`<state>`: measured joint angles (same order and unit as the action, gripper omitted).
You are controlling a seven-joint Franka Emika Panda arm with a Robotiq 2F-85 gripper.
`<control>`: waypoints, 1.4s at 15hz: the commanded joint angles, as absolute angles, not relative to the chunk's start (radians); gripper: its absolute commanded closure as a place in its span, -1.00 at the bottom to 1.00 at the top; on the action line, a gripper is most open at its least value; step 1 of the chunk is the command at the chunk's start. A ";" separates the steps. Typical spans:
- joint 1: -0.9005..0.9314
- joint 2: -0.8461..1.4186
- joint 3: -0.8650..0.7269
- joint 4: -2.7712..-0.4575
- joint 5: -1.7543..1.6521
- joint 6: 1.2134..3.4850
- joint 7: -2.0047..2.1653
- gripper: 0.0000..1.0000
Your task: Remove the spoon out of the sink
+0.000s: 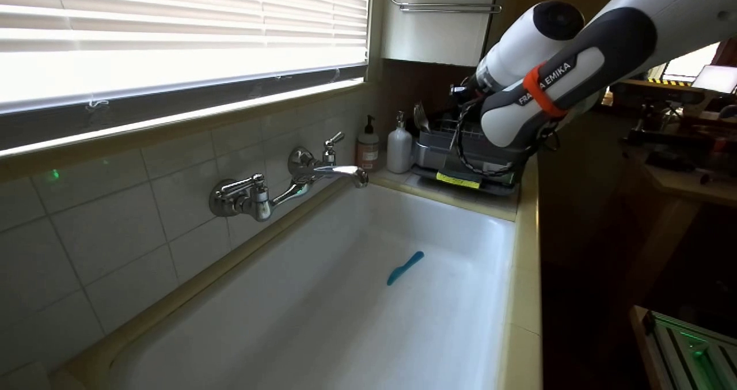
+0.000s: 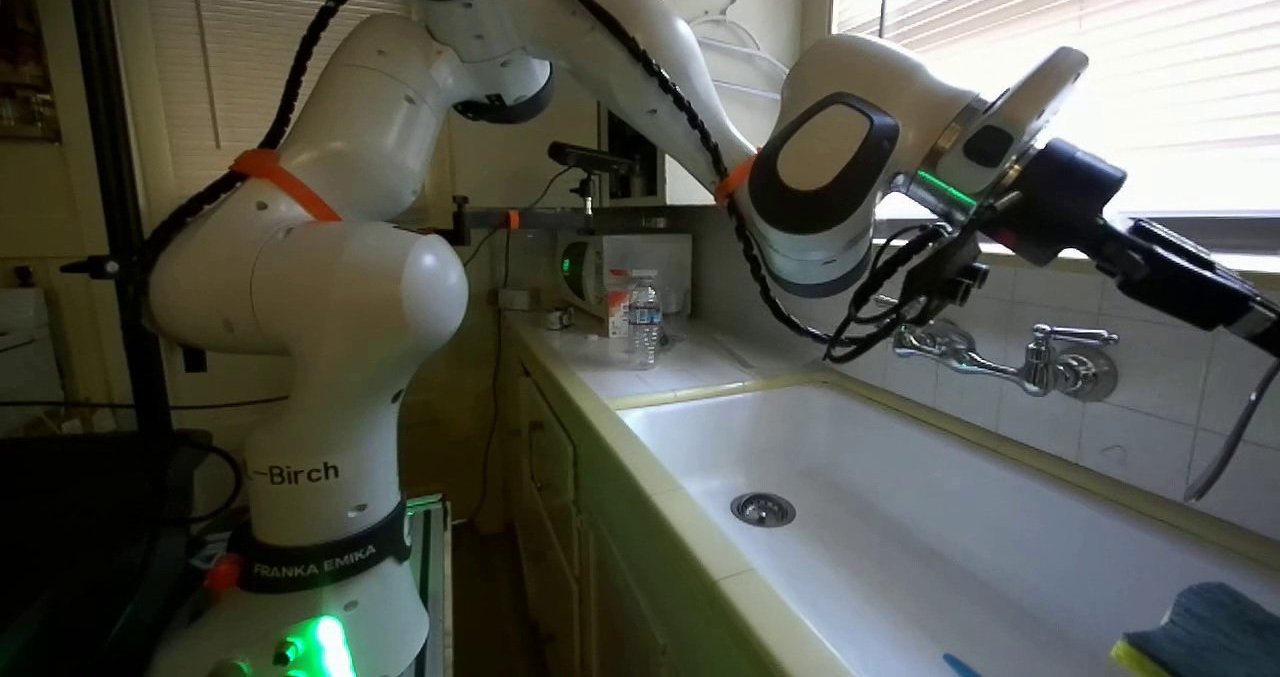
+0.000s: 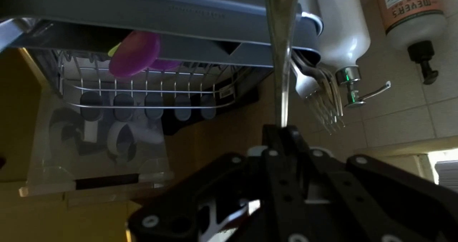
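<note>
A slim metal spoon (image 3: 281, 56) hangs from my claw (image 3: 281, 130), whose tips are pinched together on the thin end of its handle. In an exterior view it shows against the tiled wall (image 2: 1145, 427), clear of the white sink (image 2: 900, 477), with its rounded end free and lowest. In the wrist view it passes in front of a grey dish rack (image 3: 161, 15), beside some forks (image 3: 327, 95); whether it touches the rack, I can't tell. A blue utensil (image 1: 405, 268) lies in the sink.

I judge the spoon light, stiff and hard to break, though its smooth metal is probably slippery. Held so near one end, it could pivot if knocked; for any fresh hold, I'd choose mid-handle.
</note>
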<state>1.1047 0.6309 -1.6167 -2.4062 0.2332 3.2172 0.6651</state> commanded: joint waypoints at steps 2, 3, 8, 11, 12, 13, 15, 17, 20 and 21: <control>1.105 0.727 -1.635 -2.420 0.358 3.244 0.606 0.95; 1.101 0.738 -1.637 -2.417 0.374 3.242 0.600 0.95; 1.055 0.754 -1.624 -2.392 0.415 3.233 0.562 0.95; 1.015 0.741 -1.608 -2.369 0.412 3.238 0.535 0.95; 1.003 0.742 -1.604 -2.361 0.413 3.239 0.529 0.95; 0.988 0.742 -1.597 -2.352 0.413 3.241 0.523 0.95; 0.955 0.747 -1.580 -2.332 0.413 3.239 0.516 0.95; 0.922 0.750 -1.561 -2.310 0.412 3.232 0.507 0.95; 0.866 0.745 -1.521 -2.280 0.409 3.241 0.494 0.95; 0.848 0.749 -1.506 -2.271 0.410 3.243 0.493 0.95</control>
<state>0.9112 0.7366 -1.5564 -2.3058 0.3787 3.2221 0.5228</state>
